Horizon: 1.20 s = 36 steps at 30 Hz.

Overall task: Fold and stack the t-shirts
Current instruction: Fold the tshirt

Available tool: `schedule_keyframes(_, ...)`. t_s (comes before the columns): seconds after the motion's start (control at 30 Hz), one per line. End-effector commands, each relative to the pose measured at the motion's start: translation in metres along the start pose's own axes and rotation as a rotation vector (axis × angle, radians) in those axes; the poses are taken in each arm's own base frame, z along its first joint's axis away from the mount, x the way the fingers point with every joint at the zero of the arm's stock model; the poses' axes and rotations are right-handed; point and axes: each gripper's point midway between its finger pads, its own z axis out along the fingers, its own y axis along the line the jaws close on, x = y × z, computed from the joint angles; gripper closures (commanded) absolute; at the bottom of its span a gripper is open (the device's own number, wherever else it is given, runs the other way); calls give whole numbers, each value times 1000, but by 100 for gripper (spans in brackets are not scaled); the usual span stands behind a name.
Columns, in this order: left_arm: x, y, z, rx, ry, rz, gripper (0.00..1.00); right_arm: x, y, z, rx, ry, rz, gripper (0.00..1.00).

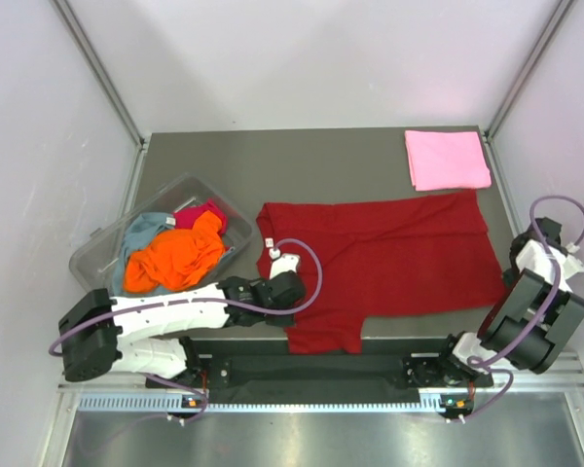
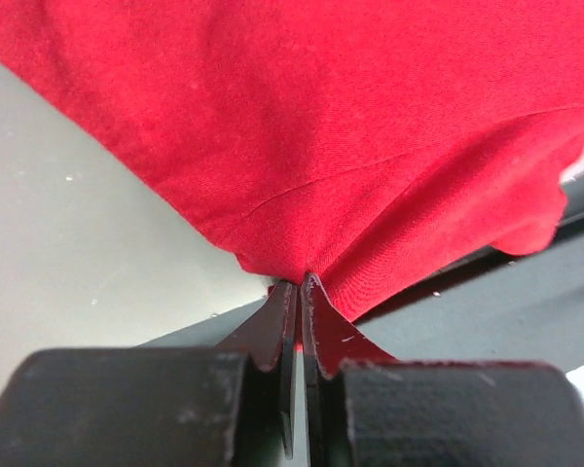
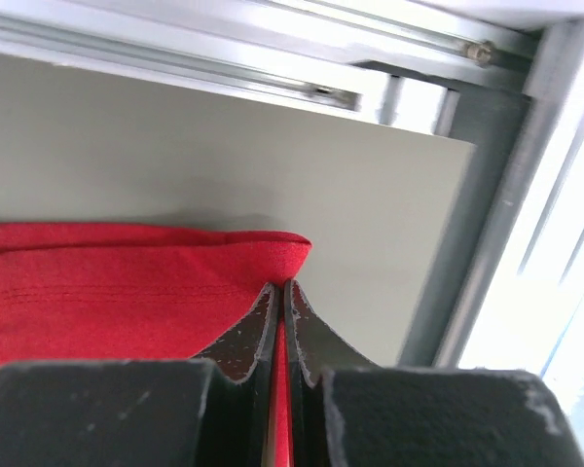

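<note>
A dark red t-shirt (image 1: 389,258) lies spread across the middle of the table, one sleeve hanging over the front edge. My left gripper (image 1: 294,297) is at its near left side. In the left wrist view the gripper (image 2: 300,284) is shut on a bunched fold of the red cloth (image 2: 350,146). My right gripper (image 1: 512,280) is at the shirt's near right corner. In the right wrist view the gripper (image 3: 280,287) is shut on that hemmed corner (image 3: 127,282). A light pink t-shirt (image 1: 446,159) lies folded at the back right.
A clear plastic tub (image 1: 165,187) stands at the left, holding an orange shirt (image 1: 175,258), a grey-blue one (image 1: 144,229) and a magenta one (image 1: 206,210). A metal frame rail (image 3: 487,243) runs close beside the right gripper. White walls enclose the table (image 1: 273,165).
</note>
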Motion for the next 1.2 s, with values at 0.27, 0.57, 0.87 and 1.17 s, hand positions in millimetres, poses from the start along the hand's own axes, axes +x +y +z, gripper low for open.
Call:
schedule_keyframes(0.27,-22,-20,-28,88,-75,20,63,-36,-33,-16,62,-93,108,93)
schedule_keyframes(0.57,-154,-10,-49,-64,-291,81,58,-43,33,-61,-250,-102,10,70)
schedule_keyframes(0.87,-267,59,2,-171,-297,-26,60,-41,122,-89,-629,-47,-166,58)
schedule_keyframes(1.17,-311,97,67,-210,-240,-81,62,-37,167,-63,-645,-4,-219,58)
